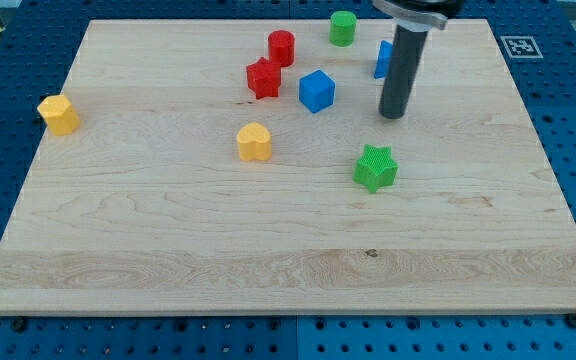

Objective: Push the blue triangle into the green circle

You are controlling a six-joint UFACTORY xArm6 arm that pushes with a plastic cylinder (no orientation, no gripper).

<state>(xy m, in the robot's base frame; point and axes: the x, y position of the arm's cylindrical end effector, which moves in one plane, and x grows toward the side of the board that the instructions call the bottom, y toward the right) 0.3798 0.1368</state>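
The blue triangle point(382, 59) lies near the view's top, mostly hidden behind the dark rod. The green circle point(342, 28) stands up and to the left of it, apart from it. My tip point(393, 114) rests on the board just below the blue triangle, to the right of the blue cube point(317, 91) and above the green star point(375, 168).
A red cylinder point(282, 47) and a red star point(263, 78) sit left of the blue cube. A yellow heart point(254, 142) lies mid-board and a yellow block point(59, 114) at the left. The wooden board point(288, 250) ends on a blue perforated table.
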